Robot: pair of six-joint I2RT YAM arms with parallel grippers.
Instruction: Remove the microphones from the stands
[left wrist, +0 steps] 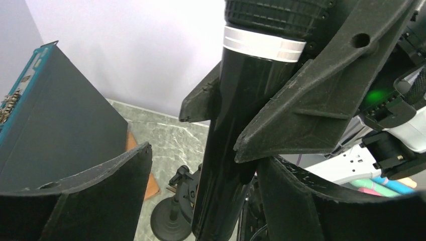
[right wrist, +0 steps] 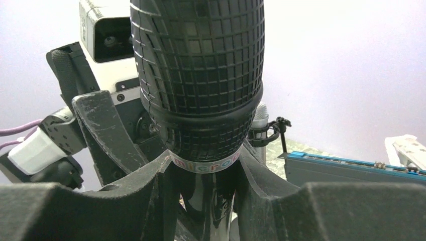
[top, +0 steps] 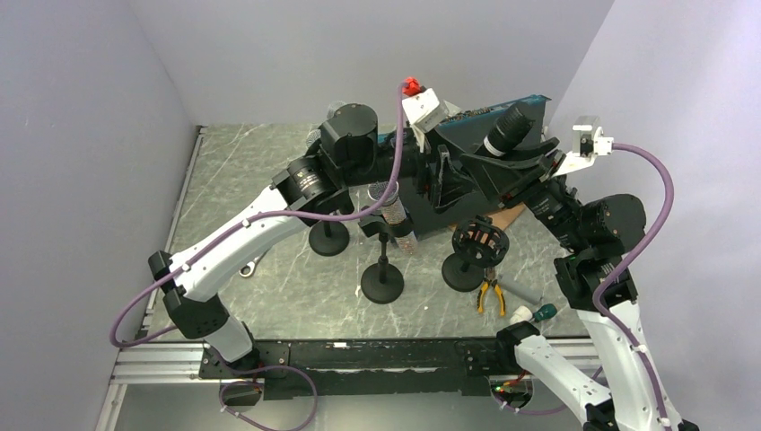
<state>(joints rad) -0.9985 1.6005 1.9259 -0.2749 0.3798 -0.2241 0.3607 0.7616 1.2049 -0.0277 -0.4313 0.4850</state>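
Hovering mic, top view: the microphone [top: 504, 127] is hanging up high between both arms, well above the surface [top: 269, 180]. To me it's looking clear of the stands [top: 382, 285] down below.
Left wrist view: the left end effector [left wrist: 206, 160] is sitting spread wide, its fingers [left wrist: 85, 196] flanking the glossy black handle [left wrist: 226, 150] without pinching it, so it's carrying nothing.
Right wrist view: the right end effector [right wrist: 206, 165] is clamping the neck right under the mesh head [right wrist: 201, 65].
Handling guess: I'm figuring it's rigid and a bit top-heavy. That shiny barrel is looking slippery, and the grille is probably denting easily.
Where to grab: I'm thinking mid-handle, below the silver ring [left wrist: 263, 44], never on the mesh.
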